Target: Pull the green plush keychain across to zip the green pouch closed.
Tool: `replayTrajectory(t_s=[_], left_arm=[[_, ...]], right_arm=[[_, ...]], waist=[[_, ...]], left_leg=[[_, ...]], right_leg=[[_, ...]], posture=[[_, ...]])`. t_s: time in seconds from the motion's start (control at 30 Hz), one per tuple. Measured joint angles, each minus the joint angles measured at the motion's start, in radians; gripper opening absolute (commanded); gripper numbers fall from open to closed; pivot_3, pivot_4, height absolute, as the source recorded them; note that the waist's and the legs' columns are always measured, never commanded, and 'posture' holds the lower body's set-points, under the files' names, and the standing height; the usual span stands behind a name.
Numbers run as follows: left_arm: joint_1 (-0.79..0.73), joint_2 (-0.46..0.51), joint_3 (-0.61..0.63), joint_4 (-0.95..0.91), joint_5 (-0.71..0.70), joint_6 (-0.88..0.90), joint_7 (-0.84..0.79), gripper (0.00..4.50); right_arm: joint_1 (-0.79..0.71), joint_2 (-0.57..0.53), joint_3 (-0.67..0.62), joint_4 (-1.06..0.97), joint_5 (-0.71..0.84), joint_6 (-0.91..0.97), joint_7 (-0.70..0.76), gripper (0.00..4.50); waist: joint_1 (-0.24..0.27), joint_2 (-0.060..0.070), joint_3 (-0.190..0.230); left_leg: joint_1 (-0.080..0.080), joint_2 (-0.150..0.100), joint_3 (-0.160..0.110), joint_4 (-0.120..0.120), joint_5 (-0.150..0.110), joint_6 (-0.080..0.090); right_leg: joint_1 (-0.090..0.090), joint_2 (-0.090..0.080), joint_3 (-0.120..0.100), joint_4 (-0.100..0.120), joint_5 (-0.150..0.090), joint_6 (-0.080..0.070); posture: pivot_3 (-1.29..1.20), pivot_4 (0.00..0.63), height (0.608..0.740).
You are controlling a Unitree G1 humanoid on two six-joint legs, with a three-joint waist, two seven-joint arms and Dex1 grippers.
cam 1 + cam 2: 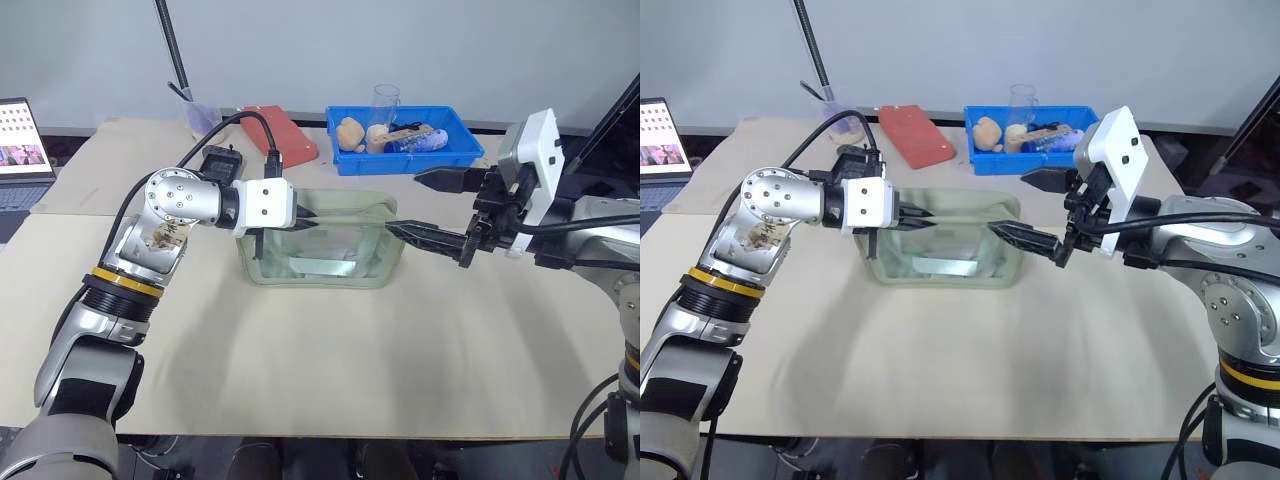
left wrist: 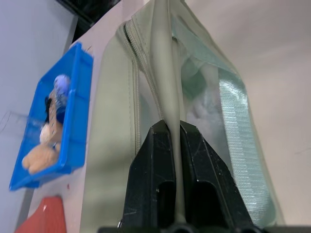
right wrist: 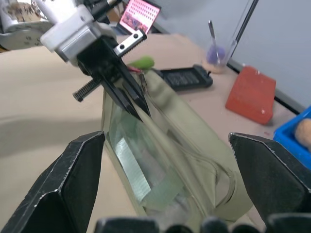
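Left eye view: the pouch (image 1: 320, 240) stands mid-surface (image 1: 330, 350) with its top unzipped, so the zipping looks not yet begun. The left pincer (image 1: 305, 222) sits at the pouch's left end, its fingers together. The right pincer (image 1: 420, 205) hangs off the right end with its fingers wide apart, holding nothing. Behind stand a blue tray (image 1: 460, 135), a red block (image 1: 285, 133) and a black device (image 1: 220, 160), all clear of the path along the zip.

Left wrist view: the left pincer is clamped on the pouch's top edge, not on the keychain. The zip (image 2: 133, 48) runs beside it.

Right wrist view: the keychain (image 3: 142, 62) is a lime tuft at the pouch's far end, just behind the left pincer, ungripped. That pincer crowds the keychain, and I judge it the main obstacle to a pull.
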Motion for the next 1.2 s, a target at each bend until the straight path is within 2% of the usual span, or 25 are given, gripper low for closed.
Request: replayTrajectory(t_s=[0.1,0.2,0.3,0.37,0.43,0.53,0.57,0.7,0.97,1.0,1.07,1.2], left_arm=[[0.001,-0.008,0.004,0.000,0.000,-0.005,-0.004,0.02],[0.002,-0.010,0.018,-0.007,-0.002,0.015,-0.004,1.12],[0.001,-0.021,0.061,-0.043,-0.051,0.068,-0.010,2.55],[-0.006,-0.033,0.096,-0.088,-0.114,0.152,-0.023,3.48],[-0.009,-0.043,0.128,-0.187,-0.235,0.311,-0.037,4.47],[-0.017,-0.026,0.147,-0.321,-0.360,0.490,-0.065,4.47],[-0.017,-0.016,0.150,-0.348,-0.383,0.530,-0.070,4.49],[-0.016,0.034,0.157,-0.419,-0.433,0.640,-0.076,4.50],[0.014,0.097,0.214,-0.448,-0.435,0.717,-0.015,4.50],[0.015,0.110,0.225,-0.441,-0.432,0.719,-0.004,4.50],[0.024,0.141,0.255,-0.425,-0.425,0.718,0.011,4.50],[0.128,0.267,0.327,-0.335,-0.359,0.689,0.025,4.50]], right_arm=[[0.022,-0.014,0.001,-0.003,-0.011,-0.004,0.011,4.50],[0.038,-0.041,0.032,-0.002,-0.062,-0.032,0.023,4.50],[0.065,-0.056,0.078,0.013,-0.148,-0.093,0.035,4.50],[0.072,-0.050,0.116,0.044,-0.195,-0.131,0.038,4.50],[0.074,-0.035,0.150,0.080,-0.240,-0.176,0.049,4.50],[0.074,-0.010,0.195,0.137,-0.298,-0.234,0.065,4.50],[0.074,-0.001,0.201,0.157,-0.311,-0.247,0.069,4.25],[0.074,0.034,0.228,0.222,-0.351,-0.296,0.099,2.94],[0.070,0.058,0.232,0.278,-0.386,-0.348,0.159,0.21],[0.069,0.061,0.233,0.284,-0.392,-0.352,0.168,0.03],[0.064,0.067,0.237,0.290,-0.402,-0.365,0.177,0.03],[0.055,0.071,0.249,0.328,-0.447,-0.416,0.194,0.03]], waist=[[0.000,0.000,0.000],[0.000,0.000,0.000],[-0.001,0.000,0.000],[-0.002,0.000,0.000],[-0.003,0.000,0.000],[-0.004,0.000,0.000],[-0.004,0.000,0.000],[-0.003,0.000,0.000],[-0.002,0.000,0.000],[-0.003,0.000,0.000],[-0.004,0.000,0.000],[-0.010,0.000,0.000]], left_leg=[[0.000,0.000,0.000,0.000,0.000,0.000],[0.000,0.000,0.000,0.000,0.000,0.000],[0.000,0.000,0.000,0.000,0.000,0.000],[0.000,0.000,0.000,0.001,0.000,0.000],[0.000,0.000,0.000,0.001,0.000,0.000],[0.001,0.000,-0.001,0.001,0.000,0.000],[0.001,0.000,-0.001,0.001,0.000,0.000],[0.001,0.000,-0.001,0.001,0.000,0.000],[0.001,0.000,-0.001,0.001,0.000,0.000],[0.001,0.000,-0.001,0.001,0.000,0.000],[0.001,0.000,-0.001,0.001,0.000,0.000],[0.004,0.001,0.000,0.000,0.000,0.000]], right_leg=[[0.000,0.000,0.000,0.000,0.000,0.001],[0.000,0.000,0.000,0.000,0.000,0.001],[0.000,0.000,0.000,0.000,0.000,0.001],[0.000,0.000,0.000,0.001,0.000,0.001],[0.000,0.000,0.000,0.001,0.000,0.005],[0.000,0.001,0.000,0.002,-0.001,0.007],[0.000,0.001,0.000,0.002,-0.001,0.007],[0.000,0.002,0.000,0.002,-0.002,0.007],[0.000,0.002,0.000,0.002,-0.002,0.006],[0.000,0.002,0.000,0.002,-0.002,0.006],[0.000,0.002,0.000,0.002,-0.002,0.006],[0.000,0.002,0.000,0.003,-0.003,0.003]], posture=[[0.00,0.150,0.740],[0.00,0.150,0.740],[0.00,0.150,0.740],[0.00,0.150,0.740],[0.00,0.150,0.740],[0.00,0.150,0.740],[0.00,0.150,0.740],[0.00,0.150,0.740],[0.00,0.150,0.740],[0.00,0.150,0.740],[0.00,0.150,0.740],[0.00,0.150,0.740]])
